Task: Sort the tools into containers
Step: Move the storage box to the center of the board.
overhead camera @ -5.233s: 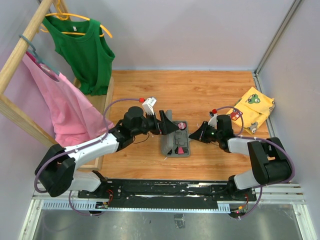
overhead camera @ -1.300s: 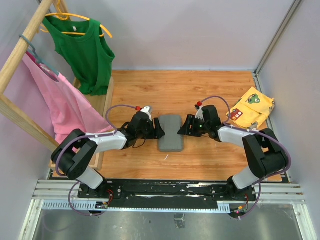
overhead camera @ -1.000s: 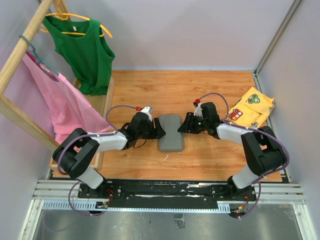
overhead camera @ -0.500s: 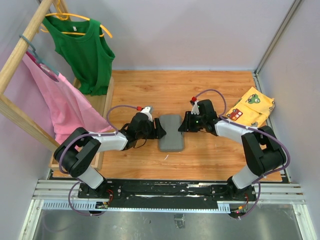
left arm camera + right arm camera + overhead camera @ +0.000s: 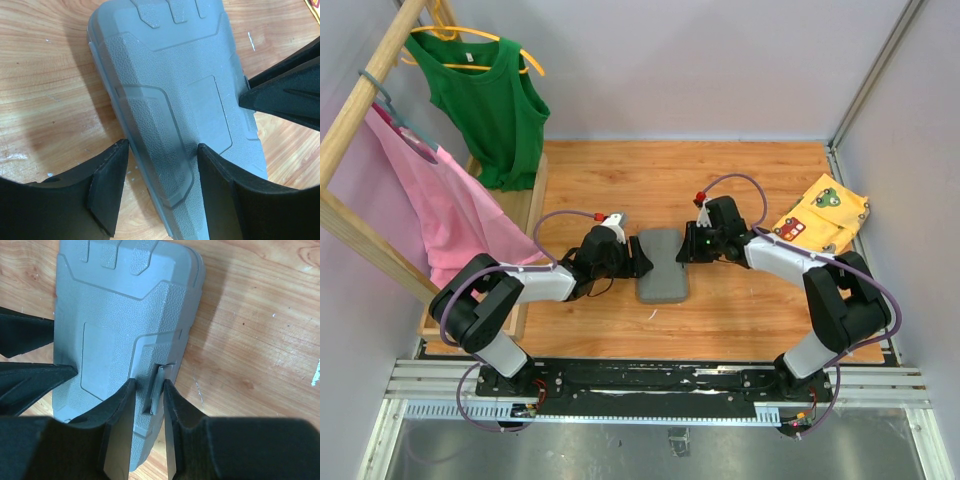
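The grey tool case (image 5: 661,265) lies shut and flat on the wooden table, so the tools are hidden. My left gripper (image 5: 640,264) is open astride the case's left edge (image 5: 175,90): one finger (image 5: 107,180) is on the table beside it, the other (image 5: 225,185) rests on the lid. My right gripper (image 5: 686,249) is at the case's right edge (image 5: 115,315). Its jaws (image 5: 149,390) are pinched on the small latch tab (image 5: 161,377), one finger on the lid and one against the tab.
A yellow patterned cloth (image 5: 820,215) lies at the right wall. On the left, a wooden rack (image 5: 370,70) carries a green top (image 5: 485,100) and a pink garment (image 5: 430,200). Bare wood surrounds the case.
The case, open five seconds ago, is now shut. In the last second my right gripper stayed at its right edge and narrowed on the latch. The left gripper held still.
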Robot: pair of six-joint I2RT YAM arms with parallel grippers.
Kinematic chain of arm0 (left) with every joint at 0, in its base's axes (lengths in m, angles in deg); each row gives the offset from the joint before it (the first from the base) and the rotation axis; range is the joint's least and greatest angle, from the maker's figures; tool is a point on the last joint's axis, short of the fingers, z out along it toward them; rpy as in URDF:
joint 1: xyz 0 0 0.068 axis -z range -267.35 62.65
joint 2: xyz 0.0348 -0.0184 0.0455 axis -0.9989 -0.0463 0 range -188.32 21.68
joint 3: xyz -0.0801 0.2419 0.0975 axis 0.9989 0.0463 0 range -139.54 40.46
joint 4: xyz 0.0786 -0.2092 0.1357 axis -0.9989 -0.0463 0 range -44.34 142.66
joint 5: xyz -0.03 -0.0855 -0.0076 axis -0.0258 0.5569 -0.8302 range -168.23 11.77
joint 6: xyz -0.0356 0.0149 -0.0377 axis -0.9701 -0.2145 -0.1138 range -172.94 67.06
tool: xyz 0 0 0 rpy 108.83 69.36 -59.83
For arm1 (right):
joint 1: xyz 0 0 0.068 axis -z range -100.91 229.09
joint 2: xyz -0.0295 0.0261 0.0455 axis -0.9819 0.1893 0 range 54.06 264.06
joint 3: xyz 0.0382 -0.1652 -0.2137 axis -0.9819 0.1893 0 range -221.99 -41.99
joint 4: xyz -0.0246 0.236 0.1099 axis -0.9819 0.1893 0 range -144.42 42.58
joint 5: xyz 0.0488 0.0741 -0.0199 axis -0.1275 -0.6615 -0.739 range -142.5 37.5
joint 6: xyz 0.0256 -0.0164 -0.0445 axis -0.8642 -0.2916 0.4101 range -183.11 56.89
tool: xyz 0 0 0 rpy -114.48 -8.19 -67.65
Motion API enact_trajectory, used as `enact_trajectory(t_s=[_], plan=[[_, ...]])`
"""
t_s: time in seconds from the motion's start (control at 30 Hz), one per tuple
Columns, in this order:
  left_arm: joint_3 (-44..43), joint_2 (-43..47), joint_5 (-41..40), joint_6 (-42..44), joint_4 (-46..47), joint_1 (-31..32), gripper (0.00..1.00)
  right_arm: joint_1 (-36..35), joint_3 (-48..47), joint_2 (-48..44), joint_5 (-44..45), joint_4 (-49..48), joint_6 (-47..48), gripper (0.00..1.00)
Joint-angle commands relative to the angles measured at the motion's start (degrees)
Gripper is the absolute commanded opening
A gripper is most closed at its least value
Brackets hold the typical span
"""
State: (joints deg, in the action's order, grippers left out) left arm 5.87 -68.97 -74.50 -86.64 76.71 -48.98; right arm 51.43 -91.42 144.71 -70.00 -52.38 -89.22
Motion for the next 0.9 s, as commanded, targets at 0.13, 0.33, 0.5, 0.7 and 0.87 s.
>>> enact_trajectory(t_s=[0.13, 0.33, 0.5, 0.7, 0.87], plan=[[1.5, -2.78, -0.86, 3.06, -6.74, -0.05, 0.6, -3.06, -1.66, 2.17, 5.33, 6.9, 2.72, 0.14], [1.1, -3.49, -0.6, 3.63, -6.91, 0.19, 0.6, -5.14, -2.7, 4.01, 7.75, 8.26, 1.46, 0.07], [0.73, -4.15, -0.5, 3.72, -6.93, 0.48, 0.6, -6.72, -2.7, 4.71, 10.07, 8.98, 0.0, 0.01], [0.53, -4.25, -0.42, 3.73, -6.98, 0.57, 0.6, -7.67, -2.42, 4.61, 11.16, 9.44, -1.03, 0.01], [0.39, -4.53, -0.2, 3.72, -6.92, 0.76, 0.59, -8.38, -1.69, 4.6, 9.22, 7.94, -3.08, 0.01]])
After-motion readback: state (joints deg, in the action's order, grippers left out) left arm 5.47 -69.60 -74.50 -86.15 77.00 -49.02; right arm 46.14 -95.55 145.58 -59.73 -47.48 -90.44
